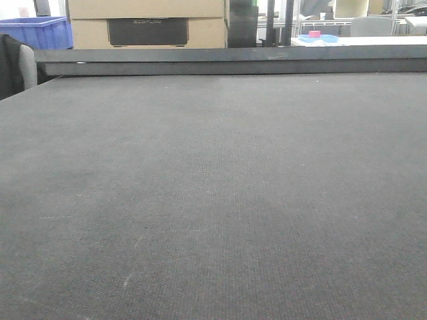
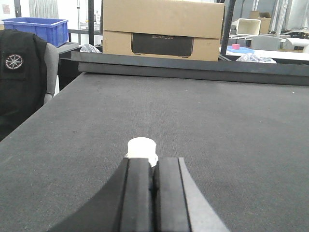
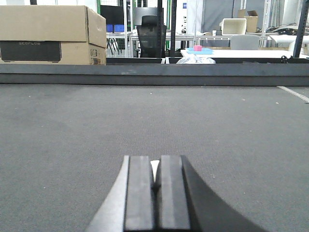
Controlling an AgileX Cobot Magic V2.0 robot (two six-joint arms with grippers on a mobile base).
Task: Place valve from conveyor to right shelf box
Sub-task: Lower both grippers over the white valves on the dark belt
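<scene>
risk: left gripper (image 2: pixel 153 162) has its jaws pressed together right behind the white valve (image 2: pixel 142 147) on the conveyor (image 2: pixel 217 125); pushing forward like that would likely knock it away. right gripper (image 3: pixel 154 163) is closed too.

One brand name can be read
"ECOFLOW", faint, stands on the dark panel (image 2: pixel 162 44) of the cardboard box (image 2: pixel 164 19), upper middle of the left wrist view.

The left pincer (image 2: pixel 154 162) is hiding the lower part of a white round thing (image 2: pixel 142 146) just past its tips. A white sliver (image 3: pixel 154 168) between the fingers of the right pincer (image 3: pixel 154 159) is showing too little to name.
</scene>
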